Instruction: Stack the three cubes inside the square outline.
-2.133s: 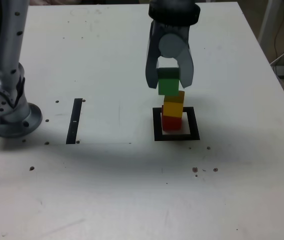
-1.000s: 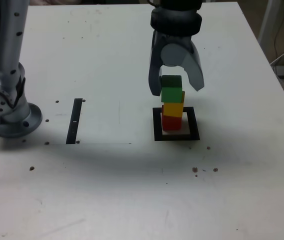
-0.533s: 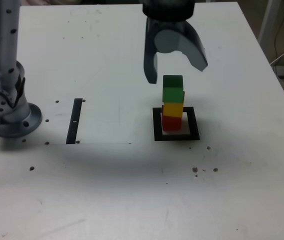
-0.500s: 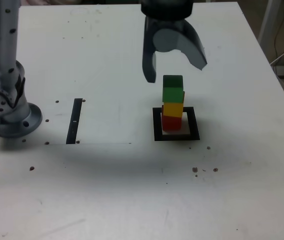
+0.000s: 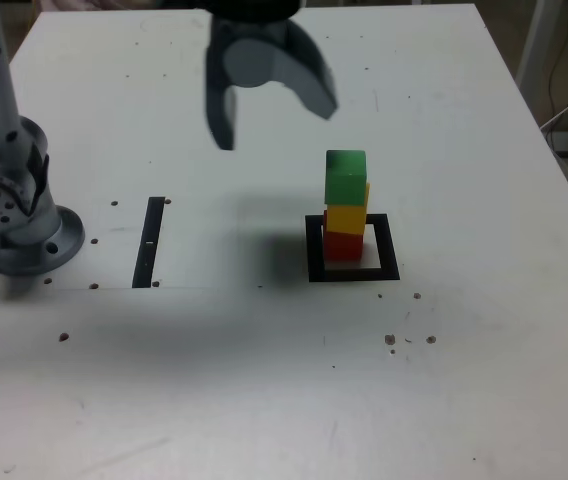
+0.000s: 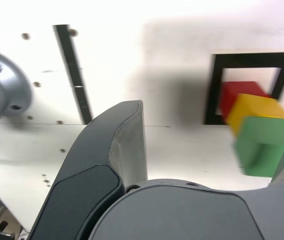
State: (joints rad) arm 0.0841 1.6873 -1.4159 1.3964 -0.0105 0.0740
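Three cubes stand as one tower inside the square outline [image 5: 353,272]: red cube [image 5: 342,246] at the bottom, yellow cube [image 5: 345,217] in the middle, green cube [image 5: 345,178] on top. The wrist view shows the same tower from above: green cube [image 6: 262,145], yellow cube [image 6: 256,110], red cube [image 6: 234,95], square outline [image 6: 215,87]. My gripper [image 5: 272,115] hangs open and empty above the table, up and toward the exterior view's left of the tower, touching nothing.
A narrow black strip [image 5: 149,241] lies on the white table toward the exterior view's left of the outline. The arm's grey base [image 5: 14,215] stands at the far left. Small dark specks dot the table [image 5: 264,380]. Cables hang beyond the right edge.
My gripper let go of the green cube, opened wide, rose and swung toward the exterior view's left. The tower stayed standing in the outline.
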